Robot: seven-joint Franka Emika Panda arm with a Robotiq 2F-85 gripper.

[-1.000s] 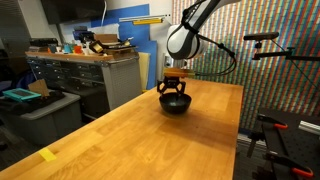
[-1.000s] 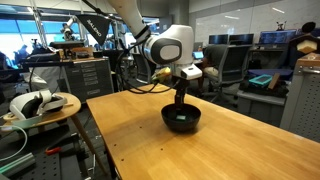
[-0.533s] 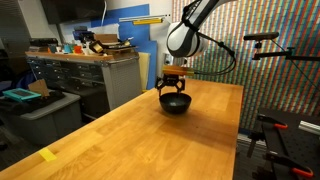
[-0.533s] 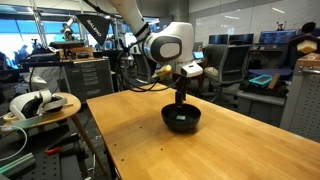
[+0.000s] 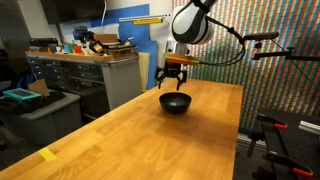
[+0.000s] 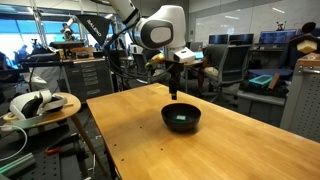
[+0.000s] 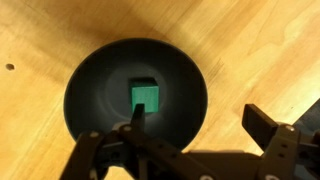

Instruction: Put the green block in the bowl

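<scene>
The black bowl (image 5: 175, 102) sits on the wooden table in both exterior views (image 6: 182, 118). The small green block (image 7: 146, 96) lies inside the bowl (image 7: 95, 95) near its middle, and shows as a green spot in an exterior view (image 6: 181, 117). My gripper (image 5: 175, 81) hangs open and empty above the bowl, clear of its rim, and also shows in the other exterior view (image 6: 174, 92). In the wrist view the two fingers (image 7: 200, 122) stand wide apart with nothing between them.
The wooden table (image 5: 150, 140) stretches toward the camera, with a yellow tape strip (image 5: 47, 154) near its front corner. Cabinets and clutter (image 5: 80, 60) stand beside it. A stool with white headgear (image 6: 40, 103) and chairs (image 6: 232, 70) stand around the table.
The gripper has risen from down in the bowl to well above it. The green block stays in the bowl.
</scene>
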